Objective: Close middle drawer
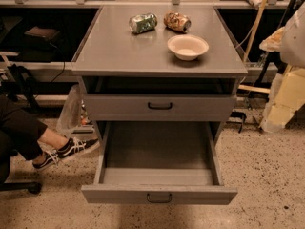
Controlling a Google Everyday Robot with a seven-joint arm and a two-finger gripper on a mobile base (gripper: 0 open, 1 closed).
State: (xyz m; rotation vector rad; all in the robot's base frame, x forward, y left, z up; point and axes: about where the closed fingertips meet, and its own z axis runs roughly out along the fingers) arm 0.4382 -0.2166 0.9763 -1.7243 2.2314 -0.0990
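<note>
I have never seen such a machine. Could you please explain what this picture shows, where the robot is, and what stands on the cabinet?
The picture comes from the robot's one camera, looking down at a grey cabinet. The robot has one arm ending in a pincer, and the pincer is in view at the right edge, open and holding nothing. On top, a green can and a brown can lie on their sides, beside a pale bowl. The middle drawer is pulled far out and looks empty; the job is to push it shut.
</note>
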